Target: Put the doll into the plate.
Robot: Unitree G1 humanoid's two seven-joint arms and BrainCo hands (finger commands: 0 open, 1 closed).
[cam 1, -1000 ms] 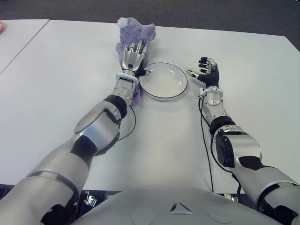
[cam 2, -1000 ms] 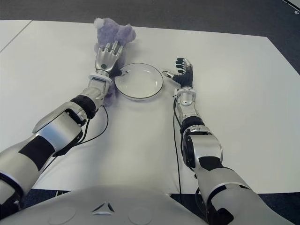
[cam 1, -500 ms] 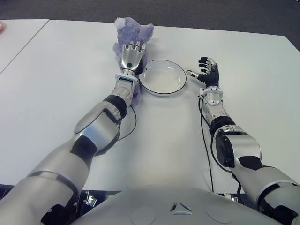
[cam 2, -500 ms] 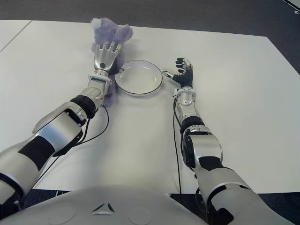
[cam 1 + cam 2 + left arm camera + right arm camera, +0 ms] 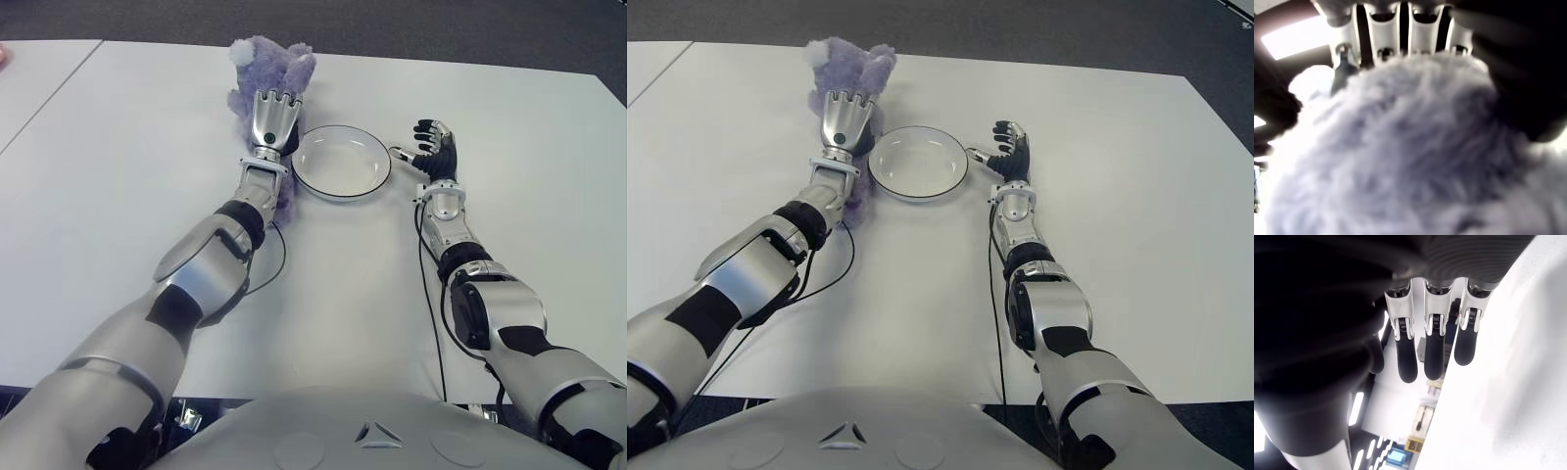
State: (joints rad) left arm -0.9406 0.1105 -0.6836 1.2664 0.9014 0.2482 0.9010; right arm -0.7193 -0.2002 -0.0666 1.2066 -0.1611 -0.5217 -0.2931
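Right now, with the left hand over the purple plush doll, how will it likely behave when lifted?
The purple plush doll looks soft and furry, so it will probably sag and squash under the left hand. It seems light, and unlikely to roll.

White table (image 5: pixel 127 176), matte, bare over most of its top. A seam near the left edge marks a second white table (image 5: pixel 39 69) butted against it. Dark floor (image 5: pixel 441 29) beyond the far edge and past the far right corner.

On the table: white plate (image 5: pixel 342 163) with dark rim, toward the far edge, about midway across. Purple plush doll (image 5: pixel 269 73) just left of the plate, nearer the far edge. Thin black cable (image 5: pixel 428 294) trails from right of the plate toward the near edge.
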